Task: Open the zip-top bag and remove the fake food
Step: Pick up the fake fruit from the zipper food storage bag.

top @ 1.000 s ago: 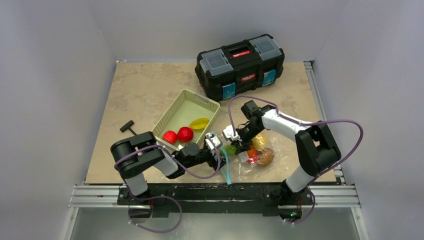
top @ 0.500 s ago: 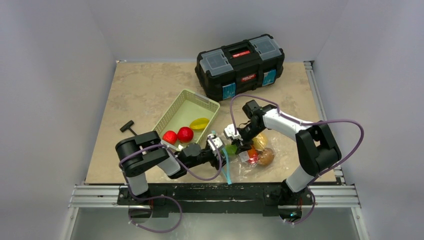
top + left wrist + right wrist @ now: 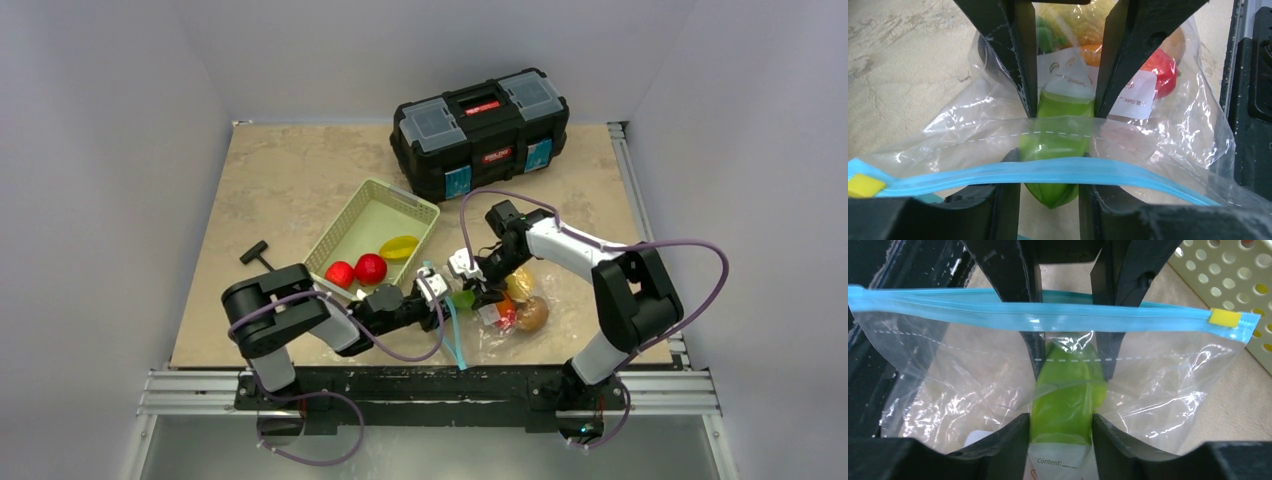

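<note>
Standing over the desk (image 3: 290,170) with the arm bases at 6 o'clock, I see the zip-top bag (image 3: 565,335) lying flat toward 5 o'clock, near the front edge. Most of the fake food (image 3: 522,303) sits inside it in a red, orange, yellow and brown cluster.

Both arms meet at the bag's mouth. The left gripper (image 3: 433,285) reaches in from 9 o'clock, its jaws clamped on a green piece (image 3: 1058,135). The right gripper (image 3: 465,268) comes from 1 o'clock, its jaws pressed against the same green piece on both sides. The teal zip strip (image 3: 1048,315) runs across between the two, its yellow slider (image 3: 1224,317) at one end.

At 10 o'clock from the bag is a pale green basket (image 3: 335,225) holding two red pieces (image 3: 355,270) and a yellow one (image 3: 399,246). A black toolbox (image 3: 480,130) stands at 12 o'clock.
</note>
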